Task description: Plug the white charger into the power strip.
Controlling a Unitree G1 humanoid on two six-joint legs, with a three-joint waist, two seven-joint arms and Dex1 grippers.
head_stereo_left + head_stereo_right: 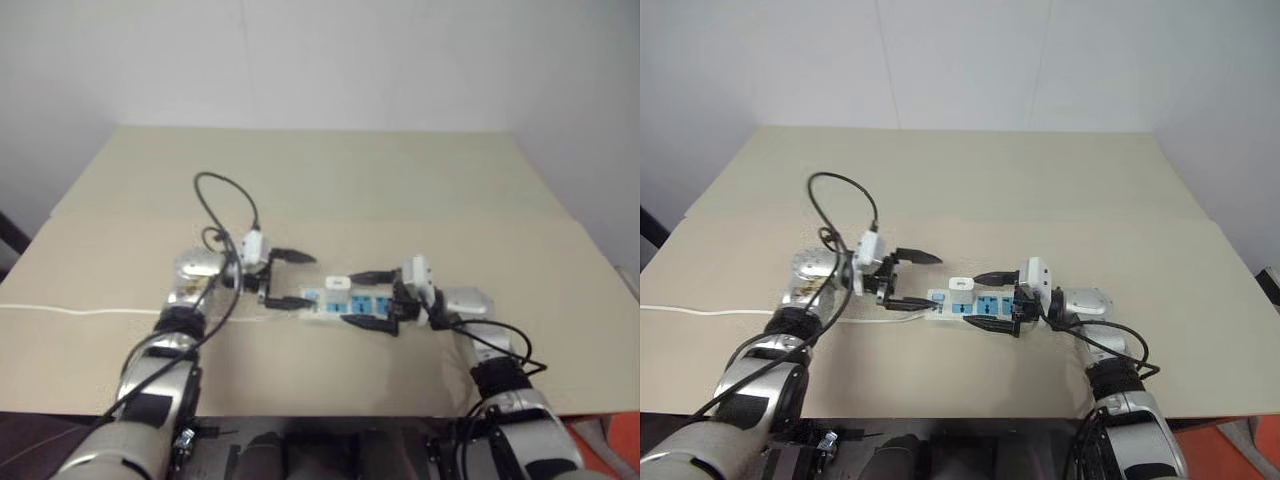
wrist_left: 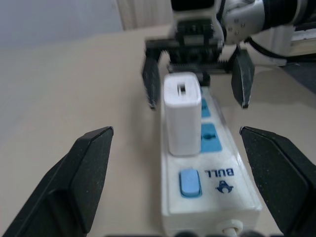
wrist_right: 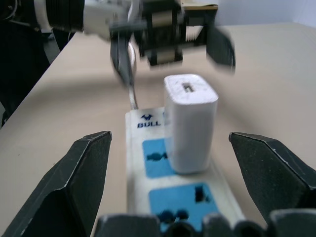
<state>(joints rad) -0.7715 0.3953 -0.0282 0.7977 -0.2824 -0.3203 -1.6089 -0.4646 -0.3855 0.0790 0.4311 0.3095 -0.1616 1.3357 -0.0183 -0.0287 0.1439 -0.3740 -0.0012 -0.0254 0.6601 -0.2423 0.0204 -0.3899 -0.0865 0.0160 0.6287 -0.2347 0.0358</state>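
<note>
The power strip (image 1: 350, 304) lies on the beige table between my two grippers, its blue socket faces up. The white charger (image 1: 337, 283) stands upright in the socket nearest the blue switch (image 2: 189, 183). My left gripper (image 1: 298, 279) is open, pointing at the strip's switch end, and its fingers are off the charger (image 2: 181, 113). At the strip's other end my right gripper (image 1: 353, 298) is open too, one finger on each side of the strip. In the right wrist view the charger (image 3: 190, 123) sits free between the spread fingers.
The strip's thin white cord (image 1: 60, 310) runs off to the left across the table (image 1: 320, 180). A black cable loop (image 1: 225, 195) arches over my left wrist. The table's front edge lies close below both arms, and a pale wall stands behind.
</note>
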